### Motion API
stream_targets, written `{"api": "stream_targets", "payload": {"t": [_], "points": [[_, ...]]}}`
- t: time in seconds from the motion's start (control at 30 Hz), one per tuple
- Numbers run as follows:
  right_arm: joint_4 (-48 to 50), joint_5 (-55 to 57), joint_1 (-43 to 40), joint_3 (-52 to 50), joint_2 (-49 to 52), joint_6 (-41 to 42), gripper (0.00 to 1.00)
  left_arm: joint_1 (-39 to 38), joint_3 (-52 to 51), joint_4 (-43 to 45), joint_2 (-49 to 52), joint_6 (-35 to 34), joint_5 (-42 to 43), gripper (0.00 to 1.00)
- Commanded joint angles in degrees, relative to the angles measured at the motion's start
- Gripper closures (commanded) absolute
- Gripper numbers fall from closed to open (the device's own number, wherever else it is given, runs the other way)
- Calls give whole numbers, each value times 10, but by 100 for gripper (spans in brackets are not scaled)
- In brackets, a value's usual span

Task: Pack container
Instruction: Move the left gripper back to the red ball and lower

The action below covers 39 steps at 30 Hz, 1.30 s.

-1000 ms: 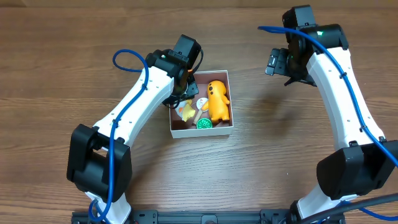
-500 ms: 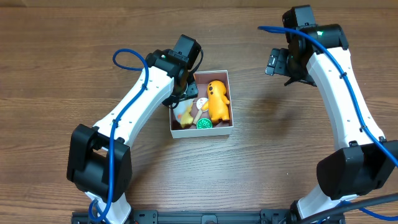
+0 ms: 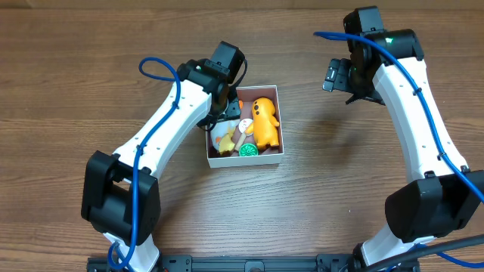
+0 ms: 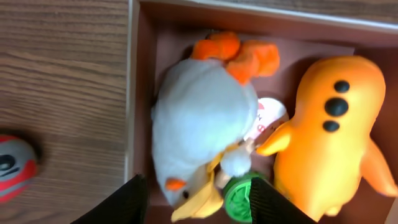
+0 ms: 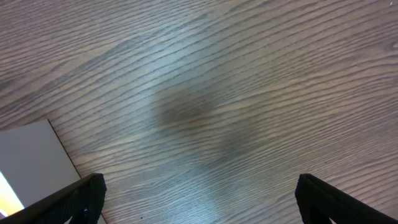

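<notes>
Box: the shallow square box, white outside and dusty pink inside, sits on the wooden table near the middle, between the two arms.
Overhead only: both arms in full, and the box's place on the table. The left arm's wrist covers the box's upper left corner.
Left wrist only: a white plush bird with orange feet lies in the left half of the box, close to an orange toy on its right. A green round piece sits at the foot of both. A red ball lies on the table just outside the box's left wall; the overhead view hides it.
Right wrist only: bare wood grain, plus a white slanted panel at the lower left edge; I cannot tell what it belongs to.
Left arm: it reaches up and right from its base, with the wrist bent down over the box.
Left gripper: partly open, gripping nothing, its fingers on either side of the bird's lower end.
Right arm: stretched upward from its base, wrist turned toward the table's middle.
Right gripper: spread wide and empty, over bare table well apart from the box.
</notes>
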Motion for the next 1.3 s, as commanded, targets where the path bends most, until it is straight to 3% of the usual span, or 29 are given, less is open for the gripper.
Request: {"api": "stream_targets", "payload": {"t": [0.0,0.17,0.3,0.47,0.53,0.67,0.7,0.83,1.03,1.27], "points": [[2,8,0,10,-16,0,0,11,49,-42,-18,46,-25,47],[2,8,0,10,-16,0,0,36,57,-93,-79,49,-70,46],[2,8,0,10,-16,0,0,46,57,-150,-127,98,-71,45],[2,8,0,10,-16,0,0,45,28,-198,-163,106,-72,42],[2,8,0,10,-16,0,0,45,-5,-183,-176,121,-72,40],[2,8,0,10,-16,0,0,48,-99,-128,-195,142,-84,18],[3,8,0,10,-16,0,0,50,-122,-112,-196,141,-90,17],[2,8,0,10,-16,0,0,76,-196,-49,-197,140,-81,18],[2,8,0,10,-16,0,0,134,-215,-28,-197,156,-81,20],[2,8,0,10,-16,0,0,152,-267,41,-194,222,-33,14]]}}
